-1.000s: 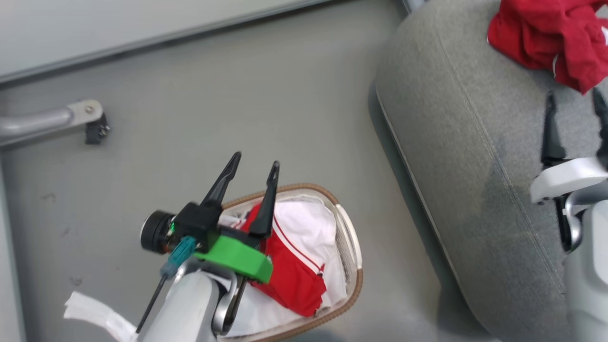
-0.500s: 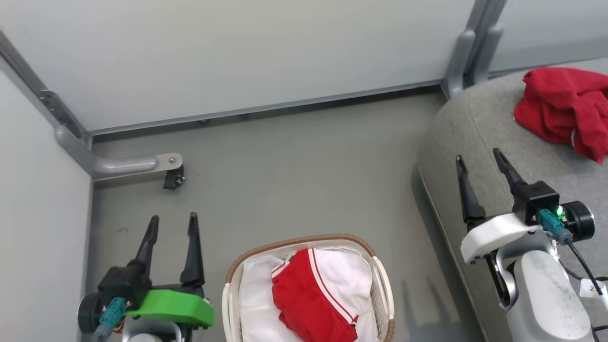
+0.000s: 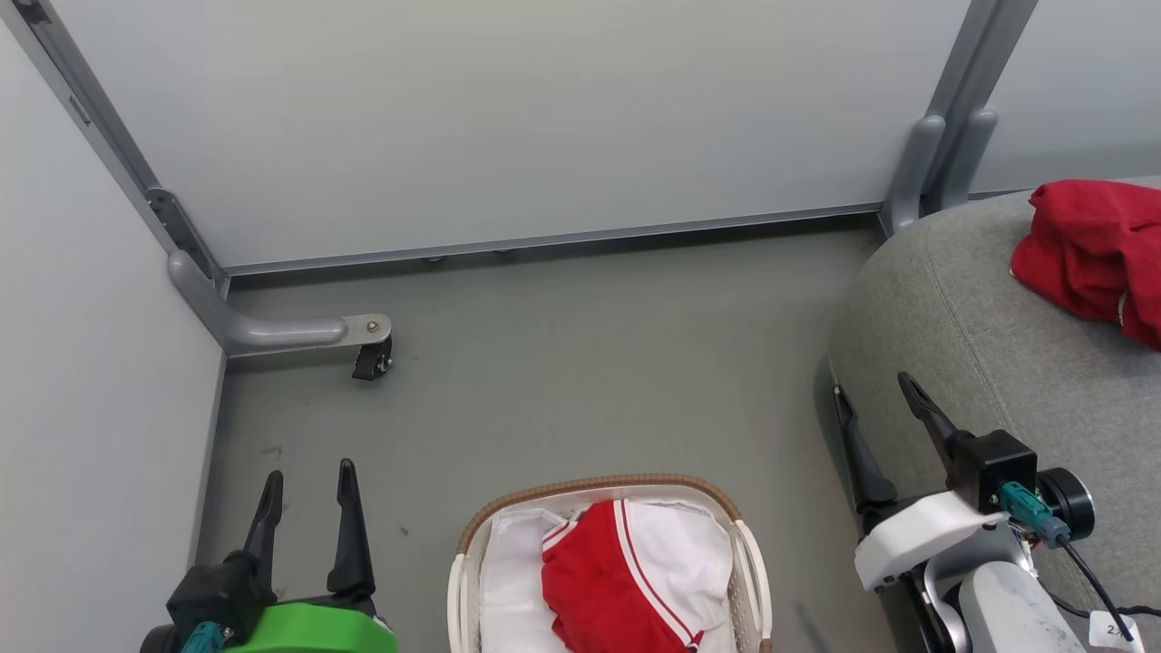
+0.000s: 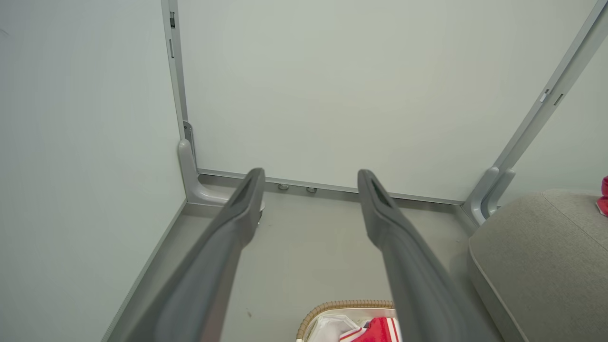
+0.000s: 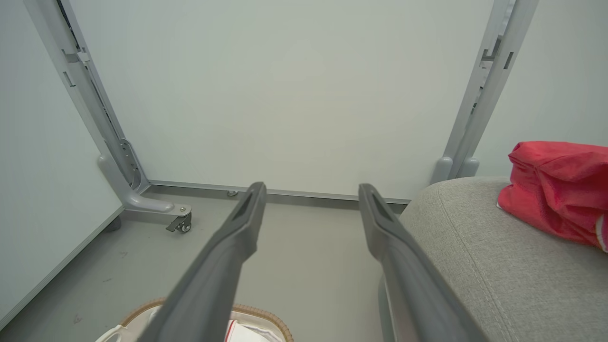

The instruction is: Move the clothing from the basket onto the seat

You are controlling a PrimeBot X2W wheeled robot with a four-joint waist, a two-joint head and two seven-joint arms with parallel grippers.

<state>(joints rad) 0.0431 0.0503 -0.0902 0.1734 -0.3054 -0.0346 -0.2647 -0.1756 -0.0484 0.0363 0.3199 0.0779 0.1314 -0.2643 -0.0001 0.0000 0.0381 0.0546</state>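
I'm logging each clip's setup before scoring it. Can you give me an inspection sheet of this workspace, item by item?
Surface: grey floor, with a few small dark marks.
Job's things: basket stands on the floor. Its white liner holds a red striped garment. A second red garment lies bunched on the seat.
Clutter: nothing seen.
Pincers: left pincer is open and empty, over the floor left of the basket. Right pincer is open and empty, at the seat's edge.
Cables: black cable runs from a teal plug on the right wrist.
Surroundings: pale panel walls; metal foot with a caster.
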